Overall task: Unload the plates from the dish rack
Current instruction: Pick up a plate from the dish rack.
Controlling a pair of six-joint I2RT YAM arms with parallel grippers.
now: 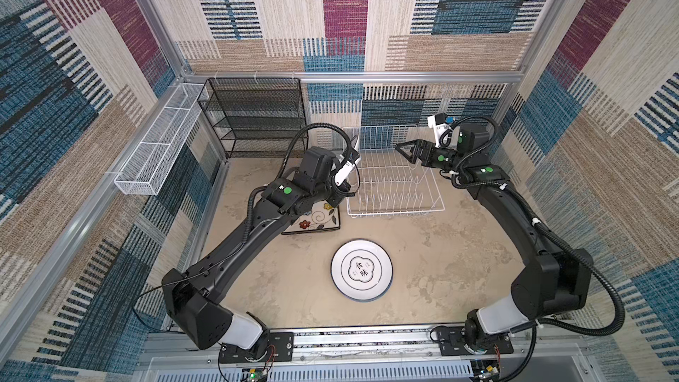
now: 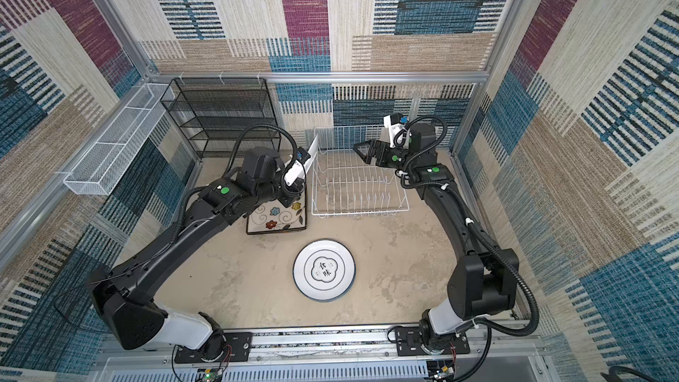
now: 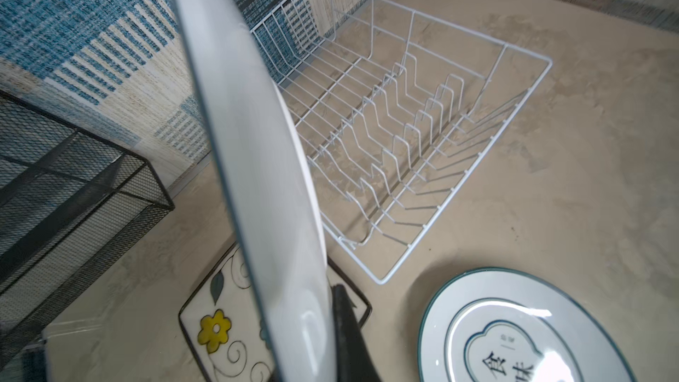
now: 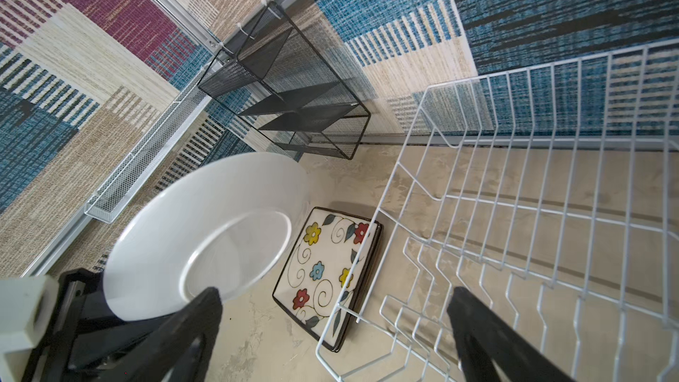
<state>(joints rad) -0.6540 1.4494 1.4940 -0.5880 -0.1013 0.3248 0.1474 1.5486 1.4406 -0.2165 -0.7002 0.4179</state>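
Observation:
The white wire dish rack [image 1: 395, 213] [image 2: 360, 212] [image 3: 474, 79] [image 4: 514, 216] stands at the back of the table with no plates in its tines. My left gripper [image 1: 343, 187] [image 3: 323, 354] is shut on the rim of a round white plate [image 1: 354, 146] [image 2: 311, 154] [image 3: 257, 163] [image 4: 205, 229], held on edge just left of the rack. Below it lies a stack of square flowered plates [image 1: 316, 220] [image 2: 275, 218] [image 3: 216, 328] [image 4: 327, 262]. Another round plate [image 1: 362, 270] [image 2: 324, 270] [image 3: 514, 328], blue-rimmed, lies flat in front. My right gripper [image 1: 404, 154] [image 2: 362, 152] [image 4: 336, 310] hangs open over the rack's back right, holding nothing.
A black mesh shelf unit [image 1: 253, 115] [image 4: 294, 86] stands in the back left corner. A long white mesh basket [image 1: 158, 148] hangs on the left wall. Patterned walls close in three sides. Bare tabletop lies right of the flat round plate.

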